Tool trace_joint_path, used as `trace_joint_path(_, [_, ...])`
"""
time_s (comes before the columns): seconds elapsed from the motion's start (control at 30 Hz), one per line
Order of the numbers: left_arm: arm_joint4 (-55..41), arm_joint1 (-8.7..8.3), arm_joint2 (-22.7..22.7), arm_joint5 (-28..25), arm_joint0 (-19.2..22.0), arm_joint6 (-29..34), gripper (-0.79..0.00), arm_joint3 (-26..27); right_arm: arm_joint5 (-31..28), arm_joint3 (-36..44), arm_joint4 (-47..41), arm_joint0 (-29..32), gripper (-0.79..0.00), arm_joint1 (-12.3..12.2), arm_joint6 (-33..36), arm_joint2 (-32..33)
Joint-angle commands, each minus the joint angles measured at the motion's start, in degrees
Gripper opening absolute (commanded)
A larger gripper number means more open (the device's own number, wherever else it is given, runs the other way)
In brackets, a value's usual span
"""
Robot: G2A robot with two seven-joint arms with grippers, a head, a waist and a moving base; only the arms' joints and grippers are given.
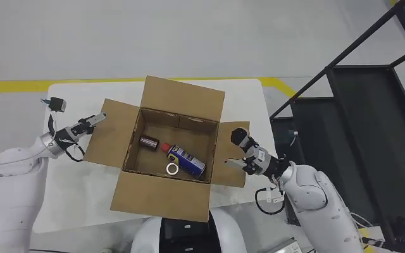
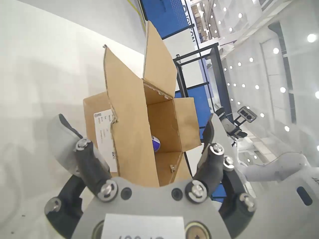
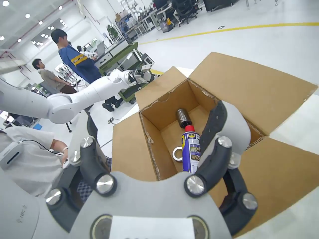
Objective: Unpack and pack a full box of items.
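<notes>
Brown box (image 1: pixel 161 193), flaps splayed, holds spray can (image 1: pixel 186 159), cylinder (image 1: pixel 149 143), ring (image 1: pixel 172 168). Left tool (image 2: pixel 135 120), right tool (image 3: pixel 154 111) spread, empty.

open cardboard box (image 1: pixel 183 95) on white table (image 1: pixel 69 196), spray can (image 1: pixel 186 160), dark cylinder (image 1: pixel 149 143), tape roll (image 1: pixel 172 168) inside

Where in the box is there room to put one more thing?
The box floor is bare along the far wall, beyond the spray can and beside the dark cylinder. Nearer the front it is crowded: the ring lies beside the can.
</notes>
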State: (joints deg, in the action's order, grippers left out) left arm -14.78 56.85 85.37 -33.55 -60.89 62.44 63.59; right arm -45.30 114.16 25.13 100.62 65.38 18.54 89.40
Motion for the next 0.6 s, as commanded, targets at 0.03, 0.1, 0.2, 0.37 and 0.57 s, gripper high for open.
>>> trace_joint_path(0.03, [-4.7,-0.26,0.7,0.5,0.3,3.5,0.000,1.5,0.4,0.4,-1.4,3.0,0.000,-0.1,-2.0,2.7])
trace_joint_path(0.1, [-10.2,-0.55,1.9,2.6,-0.6,7.1,0.000,4.3,1.2,0.4,-1.8,5.0,0.000,-0.2,-3.6,4.5])
trace_joint_path(0.2, [-16.0,-1.13,4.0,5.7,-2.5,12.3,0.000,9.6,1.9,-0.6,-2.6,7.8,0.000,-0.2,-5.8,6.8])
trace_joint_path(0.37, [-21.5,-1.51,4.6,10.8,-5.6,16.9,0.000,18.3,4.6,-3.7,-4.6,10.3,0.000,-0.1,-6.9,7.8])
trace_joint_path(0.57, [-21.6,-1.17,1.2,12.8,-6.8,15.3,0.000,23.0,5.1,-8.1,-7.6,8.9,0.000,-0.1,-4.2,5.1])
